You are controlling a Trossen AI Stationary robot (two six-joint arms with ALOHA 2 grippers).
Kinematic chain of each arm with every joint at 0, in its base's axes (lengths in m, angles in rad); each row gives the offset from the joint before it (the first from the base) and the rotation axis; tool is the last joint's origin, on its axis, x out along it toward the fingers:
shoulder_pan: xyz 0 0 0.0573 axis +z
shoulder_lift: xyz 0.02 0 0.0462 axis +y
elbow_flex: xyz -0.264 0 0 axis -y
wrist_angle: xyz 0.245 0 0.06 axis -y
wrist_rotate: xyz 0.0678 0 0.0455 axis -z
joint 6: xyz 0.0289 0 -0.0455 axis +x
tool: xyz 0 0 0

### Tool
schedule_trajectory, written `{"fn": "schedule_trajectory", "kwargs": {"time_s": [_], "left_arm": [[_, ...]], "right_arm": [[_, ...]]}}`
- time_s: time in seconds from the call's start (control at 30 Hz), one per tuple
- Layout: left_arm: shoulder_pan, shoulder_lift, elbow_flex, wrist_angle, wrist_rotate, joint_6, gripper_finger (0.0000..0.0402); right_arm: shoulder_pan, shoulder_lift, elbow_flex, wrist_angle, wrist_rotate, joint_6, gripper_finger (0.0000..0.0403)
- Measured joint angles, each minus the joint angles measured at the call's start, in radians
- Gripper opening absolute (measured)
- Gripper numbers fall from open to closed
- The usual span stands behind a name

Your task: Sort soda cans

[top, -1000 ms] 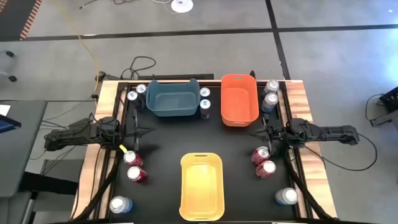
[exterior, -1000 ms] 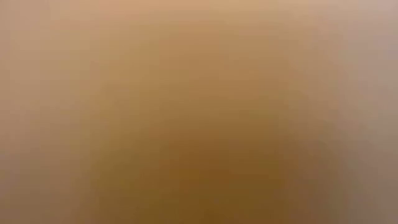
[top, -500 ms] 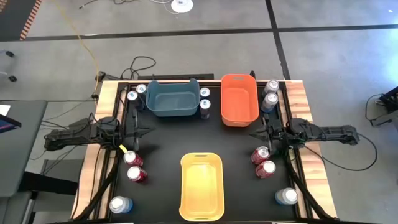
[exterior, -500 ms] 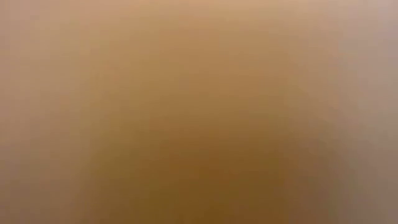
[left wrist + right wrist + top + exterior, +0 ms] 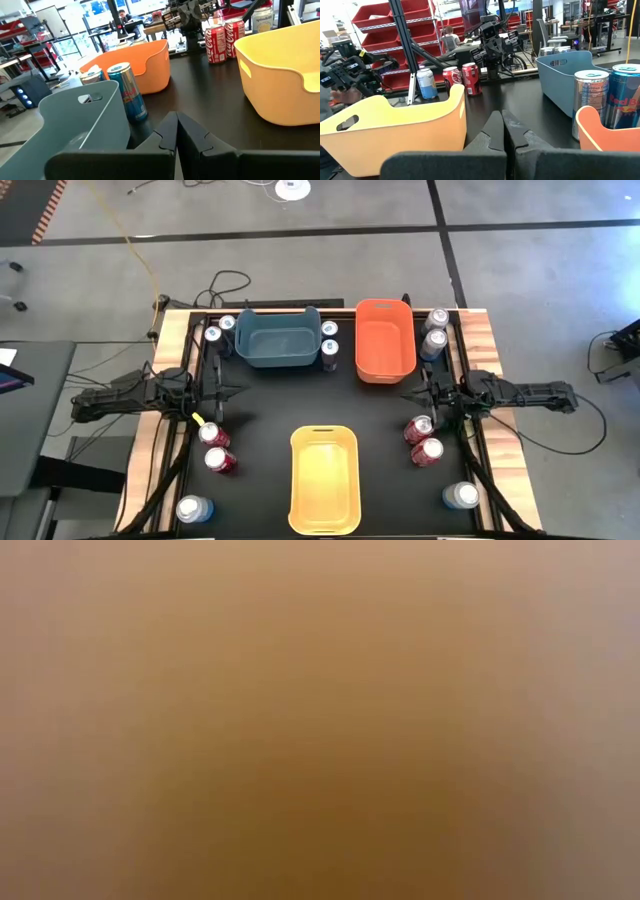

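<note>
Soda cans stand upright on the black table in small groups. Two red cans (image 5: 217,447) stand at the near left and two red ones (image 5: 423,440) at the near right. Pale cans stand at the near corners (image 5: 193,508) (image 5: 461,496). Blue and silver cans stand beside the teal bin (image 5: 219,328) (image 5: 330,338) and at the far right (image 5: 436,330). My left gripper (image 5: 238,392) (image 5: 176,125) hangs shut at the left edge, pointing inward. My right gripper (image 5: 404,393) (image 5: 502,122) hangs shut at the right edge, facing it. Neither touches a can.
A teal bin (image 5: 275,338) and an orange bin (image 5: 385,338) stand at the far side, and a yellow bin (image 5: 323,478) at the near middle. Bare black table lies between the two grippers. The low view shows only an orange-brown blur.
</note>
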Motion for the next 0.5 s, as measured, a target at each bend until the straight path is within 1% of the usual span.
{"fn": "schedule_trajectory", "kwargs": {"time_s": [0.13,0.23,0.3,0.5], "left_arm": [[0.0,0.0,0.0,0.002,-0.001,0.018,0.0],[0.0,0.0,0.0,0.033,-0.007,0.16,0.0],[0.0,0.0,0.0,0.046,-0.007,0.219,0.0],[0.0,0.0,0.0,0.046,-0.009,0.235,0.0]], "right_arm": [[0.0,0.0,0.0,0.0,0.0,0.0,0.0],[0.0,0.0,0.0,0.0,0.0,0.0,0.0],[0.0,0.0,0.0,0.0,0.0,0.0,0.0],[0.0,0.0,0.0,0.0,0.0,0.0,0.0]]}}
